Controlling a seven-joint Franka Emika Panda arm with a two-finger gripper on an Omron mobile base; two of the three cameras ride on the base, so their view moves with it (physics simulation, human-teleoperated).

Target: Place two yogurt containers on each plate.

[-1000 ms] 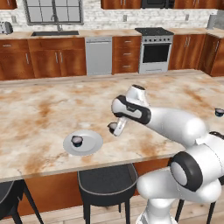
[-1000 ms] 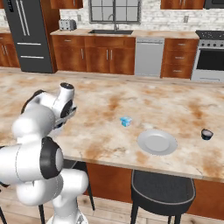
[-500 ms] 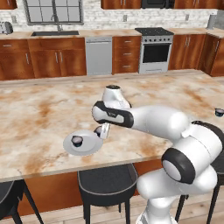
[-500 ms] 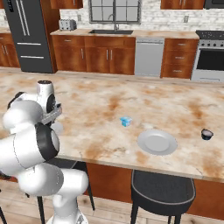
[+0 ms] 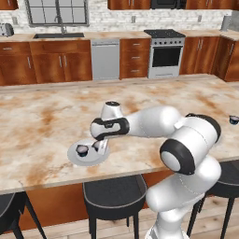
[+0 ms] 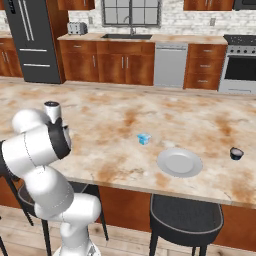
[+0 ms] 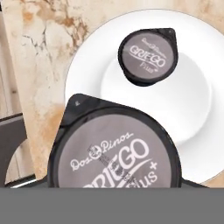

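One dark cup (image 7: 148, 56) sits on plate (image 7: 197, 144); gripper (image 5: 100, 147) above plate rim, clamped on second dark cup (image 7: 114, 151). Blue cup (image 6: 144, 138) near other plate (image 6: 180, 162).

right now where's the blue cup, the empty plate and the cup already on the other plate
blue cup (image 6: 144, 138): right base view, its top face
empty plate (image 6: 179, 162): right base view, its bare middle
cup on plate (image 7: 148, 56): hand view, middle of its dark lid

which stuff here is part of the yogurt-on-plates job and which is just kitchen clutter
Part of the job:
- left plate with a dark yogurt cup on it
- second dark cup, held in the end effector above that plate
- right plate
- blue yogurt cup
- dark cup at the counter's right

Just lying about:
- toaster
- bar stools
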